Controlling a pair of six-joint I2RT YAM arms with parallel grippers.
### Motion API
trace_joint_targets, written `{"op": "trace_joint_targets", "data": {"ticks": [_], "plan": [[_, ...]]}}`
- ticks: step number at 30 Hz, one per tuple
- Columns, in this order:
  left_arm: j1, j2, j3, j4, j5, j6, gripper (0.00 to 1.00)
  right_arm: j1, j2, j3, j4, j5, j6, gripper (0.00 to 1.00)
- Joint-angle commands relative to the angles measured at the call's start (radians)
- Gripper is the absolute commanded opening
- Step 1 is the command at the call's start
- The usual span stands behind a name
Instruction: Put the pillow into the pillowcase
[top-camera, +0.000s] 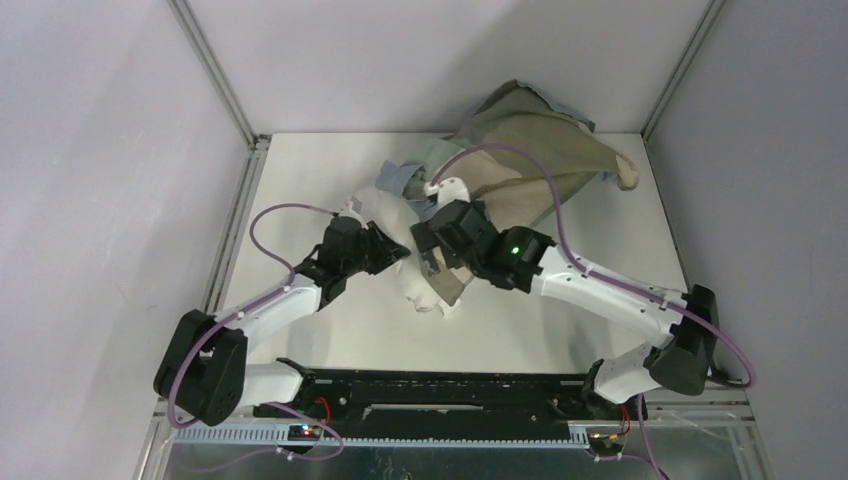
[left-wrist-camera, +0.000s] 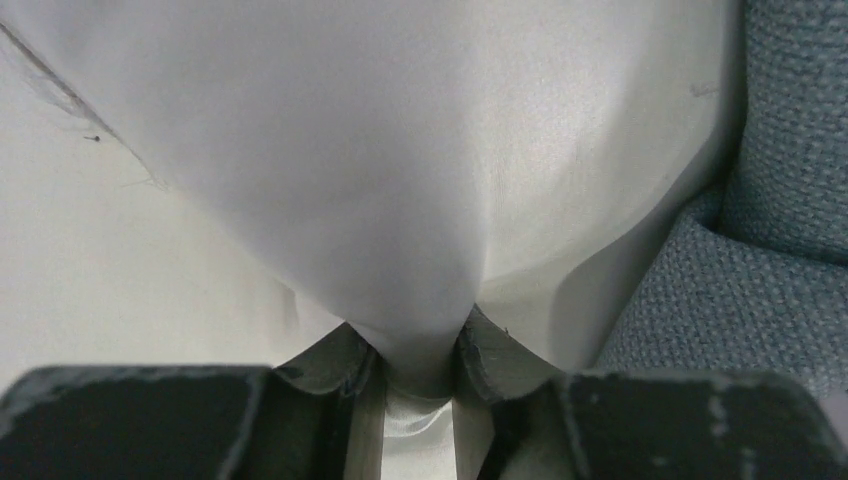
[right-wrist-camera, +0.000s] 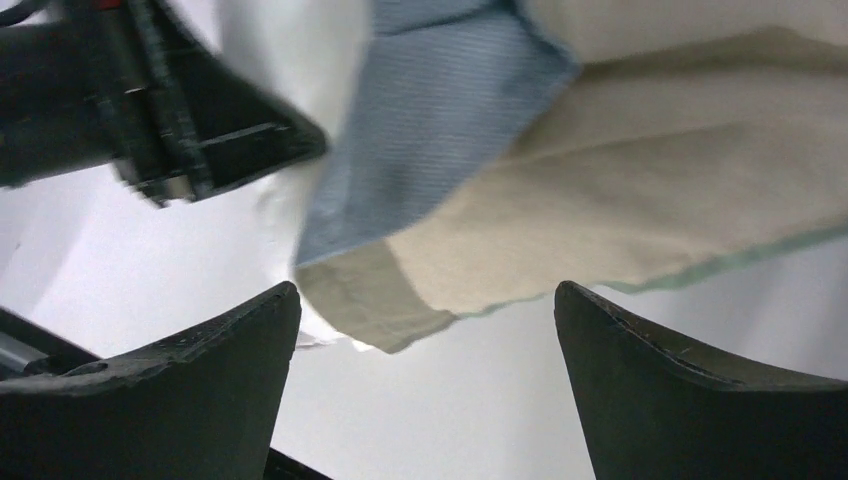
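Two grippers at the pillow (left-wrist-camera: 400, 150): left gripper (left-wrist-camera: 420, 348) is pinched on a fold of its smooth, plump white skin, while right gripper (right-wrist-camera: 425, 300) gapes wide, holding nothing. The pillowcase (right-wrist-camera: 620, 200), limp woven blue-grey with beige lining, trails away from the pillow's far end. Its hem lies just ahead of the right jaws, so the right arm is nearer.

Looking down on a pale, matt bench (top-camera: 320, 170), walled at left, far side and right. Carrying an off-white pillow (top-camera: 420, 290) near the middle, overlaid on its right by the pillowcase (top-camera: 540, 150). Heaped from there toward the far right corner, mostly beige-green inner side out, blue-grey showing only at the left folds and along the top edge. Bunched high, rising past the far edge. Fixed along the near edge, a black rail (top-camera: 440, 385).
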Motion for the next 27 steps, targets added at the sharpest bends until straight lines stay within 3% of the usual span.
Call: {"op": "trace_joint_targets", "data": {"ticks": [1,6,11,15,17,18,20,23,24,27], "plan": [[-0.01,-0.002,0.056,0.023,-0.008,0.009,0.17,0.039,0.065,-0.002,0.119,-0.009,-0.062,0.99],[-0.01,-0.016,0.053,0.011,-0.018,0.009,0.05,-0.003,0.16,0.028,0.157,-0.042,-0.097,1.0],[-0.01,-0.028,0.058,-0.009,-0.032,0.014,0.0,-0.066,0.267,0.12,0.064,0.065,-0.082,0.99],[-0.011,-0.042,0.06,-0.039,-0.049,0.029,0.0,-0.14,0.265,0.135,-0.01,0.19,-0.021,0.88],[-0.01,-0.052,0.062,-0.054,-0.06,0.036,0.0,-0.19,0.253,0.122,-0.012,0.17,-0.006,0.77],[-0.01,-0.058,0.062,-0.062,-0.063,0.04,0.0,-0.211,0.249,0.119,-0.009,0.153,-0.005,0.67],[-0.01,-0.065,0.063,-0.072,-0.071,0.046,0.0,-0.231,0.24,0.122,0.005,0.134,-0.021,0.46],[-0.01,-0.07,0.064,-0.078,-0.081,0.046,0.0,-0.225,0.224,0.187,-0.013,0.081,-0.037,0.05],[-0.01,-0.067,0.07,-0.074,-0.082,0.043,0.0,-0.217,0.224,0.229,-0.033,0.048,-0.037,0.0],[-0.029,-0.039,0.115,-0.054,-0.07,0.023,0.0,-0.132,0.261,0.434,-0.13,-0.111,-0.016,0.0]]}}
